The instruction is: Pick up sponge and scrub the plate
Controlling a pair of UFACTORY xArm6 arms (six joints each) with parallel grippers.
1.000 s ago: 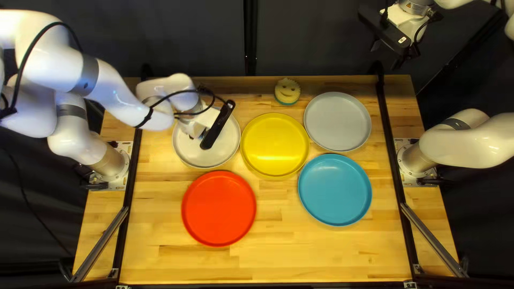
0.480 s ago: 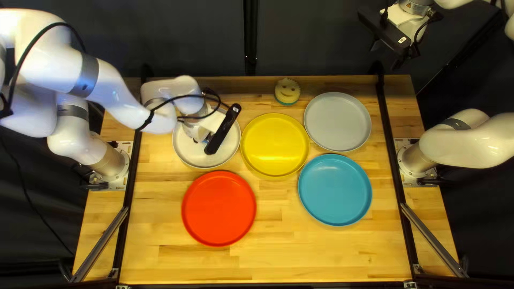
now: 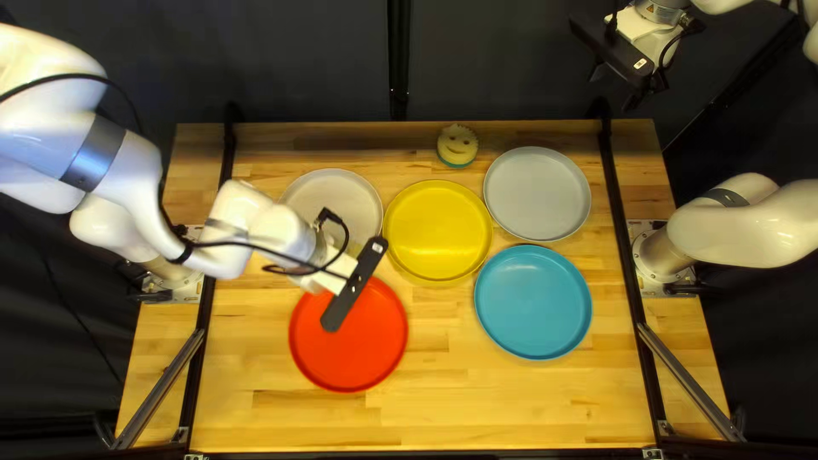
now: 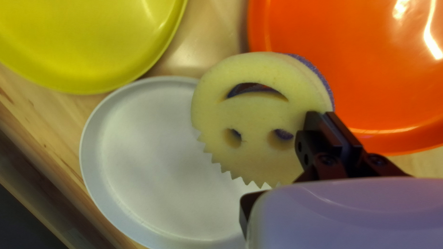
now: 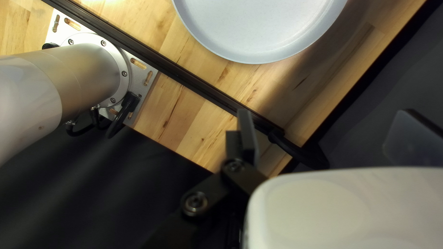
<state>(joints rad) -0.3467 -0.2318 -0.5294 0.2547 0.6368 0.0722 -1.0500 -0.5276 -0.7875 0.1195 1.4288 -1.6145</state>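
Left wrist view: left tool (image 3: 353, 288) clamped on yellow, purple-backed, smiley sponge (image 4: 254, 115); right tool (image 3: 614, 88) spread apart.

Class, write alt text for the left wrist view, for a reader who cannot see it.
A smiley-faced round yellow sponge is pinched at its edge by my left gripper, partly hiding a white plate; a yellow plate and a red plate lie on the wooden table.

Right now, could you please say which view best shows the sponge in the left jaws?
The left wrist view: the held sponge faces it, cut-out smile and eyes visible. In the top left view the left arm hides it; the right wrist view misses it.
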